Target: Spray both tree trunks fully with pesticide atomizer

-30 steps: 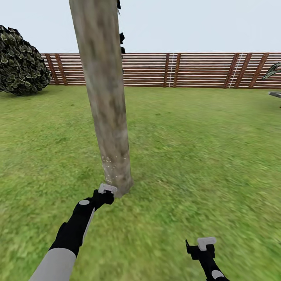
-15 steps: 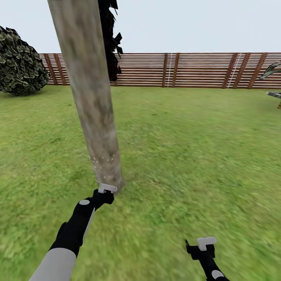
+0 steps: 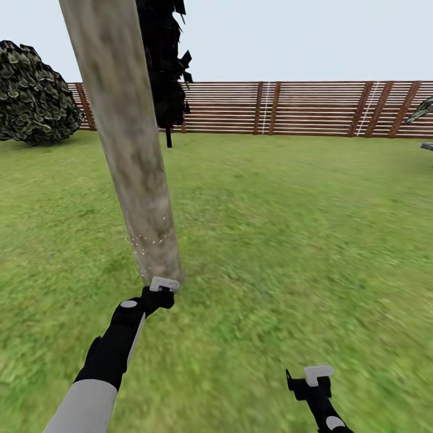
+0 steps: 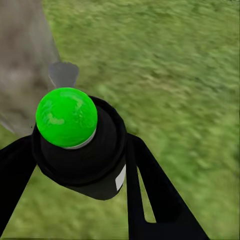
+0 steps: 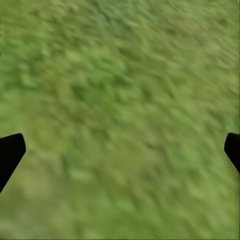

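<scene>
Lawn (image 3: 288, 228) spreads to the fence (image 3: 300, 108) as the left gripper (image 3: 163, 285), clamped on the pesticide atomizer (image 4: 75, 145), aims it at the tree trunk (image 3: 135, 162) base for spraying, while the right gripper (image 3: 313, 377) hangs spread and empty.

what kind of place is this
Most likely a fenced garden or backyard: a green lawn runs back to a brown slatted wooden fence, with a bare tree trunk and a dark leafy bush.
</scene>
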Available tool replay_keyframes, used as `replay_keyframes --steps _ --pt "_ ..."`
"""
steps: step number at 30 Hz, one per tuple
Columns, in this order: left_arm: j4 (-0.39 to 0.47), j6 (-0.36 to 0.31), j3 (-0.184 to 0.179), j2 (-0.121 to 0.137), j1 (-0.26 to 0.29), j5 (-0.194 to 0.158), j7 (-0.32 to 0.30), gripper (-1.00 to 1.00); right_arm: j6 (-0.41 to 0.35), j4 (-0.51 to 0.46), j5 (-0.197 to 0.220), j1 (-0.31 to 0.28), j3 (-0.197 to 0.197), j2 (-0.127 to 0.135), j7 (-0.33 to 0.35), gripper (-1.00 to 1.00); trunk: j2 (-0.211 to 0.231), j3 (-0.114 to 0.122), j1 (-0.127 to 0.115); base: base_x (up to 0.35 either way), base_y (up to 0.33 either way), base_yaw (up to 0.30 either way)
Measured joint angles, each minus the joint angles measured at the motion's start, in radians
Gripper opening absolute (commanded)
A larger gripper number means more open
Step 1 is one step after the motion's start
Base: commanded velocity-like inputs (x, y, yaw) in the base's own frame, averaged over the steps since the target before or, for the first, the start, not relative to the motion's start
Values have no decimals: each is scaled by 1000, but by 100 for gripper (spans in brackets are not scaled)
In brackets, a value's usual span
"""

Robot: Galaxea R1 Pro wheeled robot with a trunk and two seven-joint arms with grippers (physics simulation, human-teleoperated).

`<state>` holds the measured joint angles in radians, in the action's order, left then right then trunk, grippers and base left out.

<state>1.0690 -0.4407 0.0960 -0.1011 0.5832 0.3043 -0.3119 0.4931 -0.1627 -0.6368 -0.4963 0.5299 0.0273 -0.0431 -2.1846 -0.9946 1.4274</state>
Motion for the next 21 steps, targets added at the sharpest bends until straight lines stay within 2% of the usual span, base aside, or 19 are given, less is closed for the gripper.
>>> replay_keyframes --steps 4,12,18,20,21 --pt "1 -1 5 1 -1 2 0 -100 0 0 0 0 0 0 0 100 0 0 0 229 -200 246" --pt "-13 -4 10 8 -4 5 1 -100 0 0 0 0 0 0 0 100 0 0 0 277 -148 28" --pt "-93 2 11 6 -9 1 44 -100 0 0 0 0 0 0 0 100 0 0 0 138 -73 13" --pt "-101 3 24 10 -14 1 48 -100 0 0 0 0 0 0 0 100 0 0 0 9 -5 190" --pt "-105 5 46 12 -22 3 48 -100 0 0 0 0 0 0 0 100 0 0 0 3 -2 245"
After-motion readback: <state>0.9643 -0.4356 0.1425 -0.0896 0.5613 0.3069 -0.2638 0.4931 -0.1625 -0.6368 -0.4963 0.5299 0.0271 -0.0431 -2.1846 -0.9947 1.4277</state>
